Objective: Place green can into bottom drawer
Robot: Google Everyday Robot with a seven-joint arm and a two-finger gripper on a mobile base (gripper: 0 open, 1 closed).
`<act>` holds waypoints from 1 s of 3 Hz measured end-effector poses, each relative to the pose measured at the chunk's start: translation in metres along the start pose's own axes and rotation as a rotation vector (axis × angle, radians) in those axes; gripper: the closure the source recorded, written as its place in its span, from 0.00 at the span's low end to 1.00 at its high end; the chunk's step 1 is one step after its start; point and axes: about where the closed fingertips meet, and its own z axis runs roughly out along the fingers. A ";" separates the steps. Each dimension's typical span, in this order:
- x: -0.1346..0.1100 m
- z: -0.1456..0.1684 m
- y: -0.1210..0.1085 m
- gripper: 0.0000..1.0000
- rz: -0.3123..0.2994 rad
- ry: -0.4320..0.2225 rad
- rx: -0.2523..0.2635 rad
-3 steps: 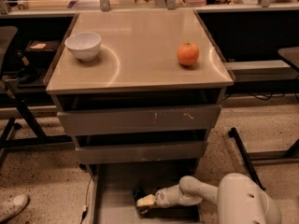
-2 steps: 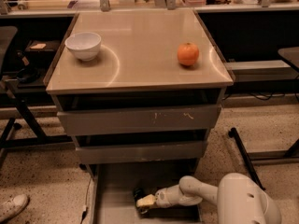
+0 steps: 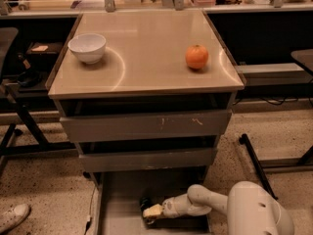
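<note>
The bottom drawer (image 3: 120, 207) is pulled out at the foot of the grey cabinet, and its flat grey floor shows. My white arm reaches in from the lower right. My gripper (image 3: 149, 209) is low over the drawer floor, near its middle front. A small dark shape (image 3: 145, 201) sits right at the gripper's tip. I cannot tell whether it is the green can, and no green shows anywhere else in the view.
A white bowl (image 3: 87, 47) and an orange (image 3: 196, 57) stand on the cabinet top (image 3: 146, 53). The two upper drawers (image 3: 146, 125) are slightly open. A chair base (image 3: 259, 165) stands on the floor at the right, a shoe (image 3: 12, 217) at the lower left.
</note>
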 end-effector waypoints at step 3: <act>0.000 0.000 0.000 0.00 0.000 0.000 0.000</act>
